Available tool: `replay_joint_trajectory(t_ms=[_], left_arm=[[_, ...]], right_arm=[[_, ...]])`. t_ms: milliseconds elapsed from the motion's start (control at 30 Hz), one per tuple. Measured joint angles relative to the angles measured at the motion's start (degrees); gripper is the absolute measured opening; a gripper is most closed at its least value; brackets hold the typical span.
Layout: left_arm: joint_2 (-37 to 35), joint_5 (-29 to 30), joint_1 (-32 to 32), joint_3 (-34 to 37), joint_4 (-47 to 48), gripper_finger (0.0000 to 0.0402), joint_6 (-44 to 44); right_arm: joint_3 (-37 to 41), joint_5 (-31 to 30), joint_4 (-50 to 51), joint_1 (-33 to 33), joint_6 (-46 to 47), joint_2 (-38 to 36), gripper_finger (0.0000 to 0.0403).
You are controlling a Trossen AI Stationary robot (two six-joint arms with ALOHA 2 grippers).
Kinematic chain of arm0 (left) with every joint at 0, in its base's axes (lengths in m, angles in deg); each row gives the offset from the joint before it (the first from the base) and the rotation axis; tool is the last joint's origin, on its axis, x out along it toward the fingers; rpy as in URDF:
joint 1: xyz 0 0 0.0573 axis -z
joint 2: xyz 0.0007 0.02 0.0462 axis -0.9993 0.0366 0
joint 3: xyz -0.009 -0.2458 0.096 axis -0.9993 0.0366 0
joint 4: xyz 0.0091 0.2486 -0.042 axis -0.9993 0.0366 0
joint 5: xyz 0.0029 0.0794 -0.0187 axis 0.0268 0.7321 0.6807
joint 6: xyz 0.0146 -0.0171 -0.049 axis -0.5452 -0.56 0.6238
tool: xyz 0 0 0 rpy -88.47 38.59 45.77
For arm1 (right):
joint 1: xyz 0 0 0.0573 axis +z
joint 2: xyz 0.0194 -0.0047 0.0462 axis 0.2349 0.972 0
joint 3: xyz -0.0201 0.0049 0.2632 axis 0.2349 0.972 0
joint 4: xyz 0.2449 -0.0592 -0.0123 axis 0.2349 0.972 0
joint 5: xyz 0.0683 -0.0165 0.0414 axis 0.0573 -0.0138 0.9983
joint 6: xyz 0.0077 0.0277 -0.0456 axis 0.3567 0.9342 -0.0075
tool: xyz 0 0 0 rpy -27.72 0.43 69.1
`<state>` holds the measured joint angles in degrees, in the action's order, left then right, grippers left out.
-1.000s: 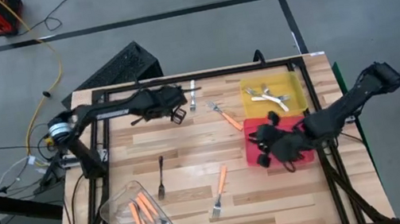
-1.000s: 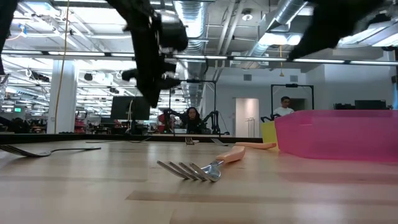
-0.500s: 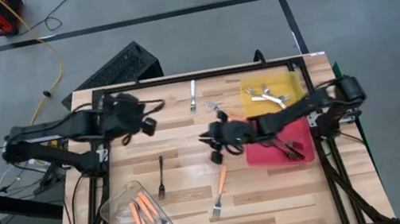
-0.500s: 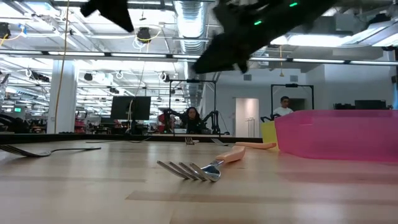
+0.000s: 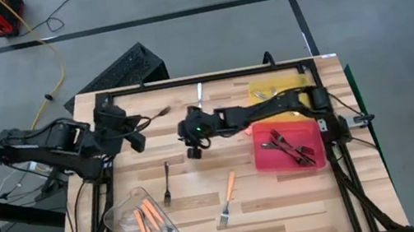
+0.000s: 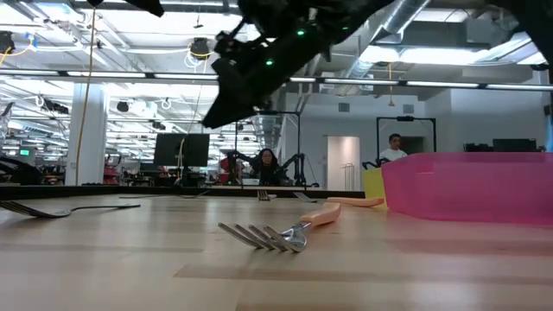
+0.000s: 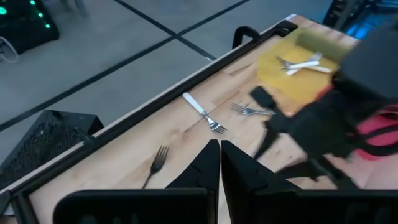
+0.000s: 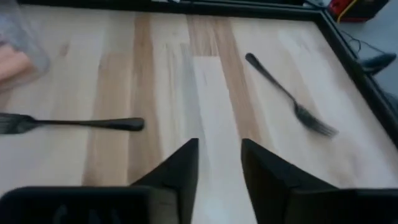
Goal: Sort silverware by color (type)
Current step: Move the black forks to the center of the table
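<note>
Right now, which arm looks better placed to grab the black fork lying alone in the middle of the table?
Probably the right. Its gripper hangs over mid-table with fingers open, and the black fork shows in its wrist view. The left gripper sits farther back near the rear edge, fingers shut.

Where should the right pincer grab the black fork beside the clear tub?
Grip the black fork mid-handle, coming straight down, fingers closing across its width. It lies flat with bare wood on both sides, tines toward the clear tub. The right pincer is open nearby.

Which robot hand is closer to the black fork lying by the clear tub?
Right. The right gripper hovers just beside the slim black fork; the left gripper sits farther back.
</note>
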<state>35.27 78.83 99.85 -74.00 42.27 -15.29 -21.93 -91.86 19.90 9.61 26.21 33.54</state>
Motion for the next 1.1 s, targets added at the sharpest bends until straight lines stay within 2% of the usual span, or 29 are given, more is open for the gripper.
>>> replay_joint_trajectory(t_ms=[167,400,533,700,767,933,1033,1100], left_arm=[[-1.4,0.0,2.1,0.0,1.3,0.0000,0.2],[-1.4,0.0,3.6,0.0,2.5,0.0000,0.5],[-1.4,0.7,3.8,0.0,2.5,0.0000,0.9],[-1.4,2.8,3.8,0.0,2.8,0.0000,1.8],[-1.4,3.8,3.8,0.0,2.8,0.0000,2.0],[-1.4,6.5,3.2,0.0,4.0,0.0000,2.9],[-1.1,4.9,1.0,0.0,4.6,0.0000,2.9],[-0.9,1.9,-1.8,0.0,5.5,0.0000,2.0]], right_arm=[[-10.7,0.2,6.5,-2.1,-6.3,5.6,0.0202],[-23.6,0.2,12.6,-5.2,-8.1,12.3,0.0219],[-28.7,-0.6,14.2,-7.2,1.2,16.4,0.0219],[-33.8,-7.6,18.4,-9.7,12.3,21.0,0.0212],[-35.8,-8.5,23.1,-10.8,16.0,22.1,0.0208],[-37.7,-8.7,26.3,-12.6,18.4,23.0,0.0180],[-37.7,-8.4,27.8,-12.8,18.1,22.9,0.0128],[-37.7,-6.7,29.6,-12.7,16.6,22.5,0.0077]])
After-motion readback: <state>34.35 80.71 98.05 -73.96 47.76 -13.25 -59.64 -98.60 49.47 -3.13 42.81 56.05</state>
